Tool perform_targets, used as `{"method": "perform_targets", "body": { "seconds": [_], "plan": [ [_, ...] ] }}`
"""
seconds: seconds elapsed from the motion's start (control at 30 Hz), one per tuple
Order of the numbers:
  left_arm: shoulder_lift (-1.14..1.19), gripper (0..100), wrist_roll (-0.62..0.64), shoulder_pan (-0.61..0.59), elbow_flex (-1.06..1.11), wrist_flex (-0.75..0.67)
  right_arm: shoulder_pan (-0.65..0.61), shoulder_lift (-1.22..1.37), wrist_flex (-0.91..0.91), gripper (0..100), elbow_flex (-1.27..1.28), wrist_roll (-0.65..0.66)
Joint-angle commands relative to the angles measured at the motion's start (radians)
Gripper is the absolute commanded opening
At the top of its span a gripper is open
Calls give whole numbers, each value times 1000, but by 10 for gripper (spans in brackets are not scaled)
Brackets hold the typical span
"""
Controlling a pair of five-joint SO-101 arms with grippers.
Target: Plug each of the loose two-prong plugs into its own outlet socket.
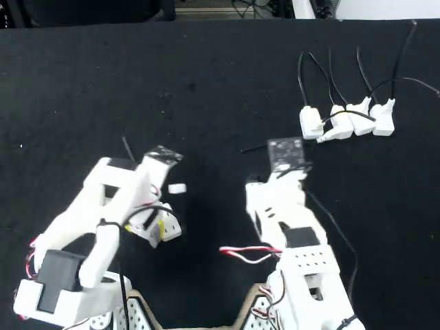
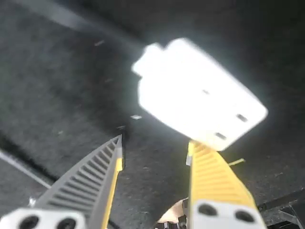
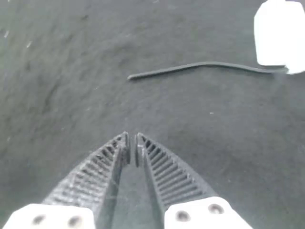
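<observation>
- Since my left end effector is spread wide & empty, w/ the white socket block on the bench just past one yellow finger, I'd shift sideways to centre the block btwn the jaws before closing.
- Grip its long sides, I reckon; keep the slots unblocked.
- Right end effector is pinched nearly shut, holding nothing; a thin cord & a white piece, prob. a plug, lie ahead.
- Corded plugs cluster far right; the right side must open first.
</observation>
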Motion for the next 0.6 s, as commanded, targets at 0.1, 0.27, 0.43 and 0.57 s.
{"method": "perform_targets", "body": {
  "seconds": [0.1,0.27,0.43,0.57],
  "plan": [
    [-35,220,57,124,-53,6,26,-27,-25,18,-62,-15],
    [-37,220,107,154,-116,11,25,-27,-25,18,-62,-17],
    [-37,220,104,119,-205,112,25,-27,-25,18,-62,-17],
    [-37,220,80,19,-262,140,25,-27,-25,18,-62,-17]
  ]
}}
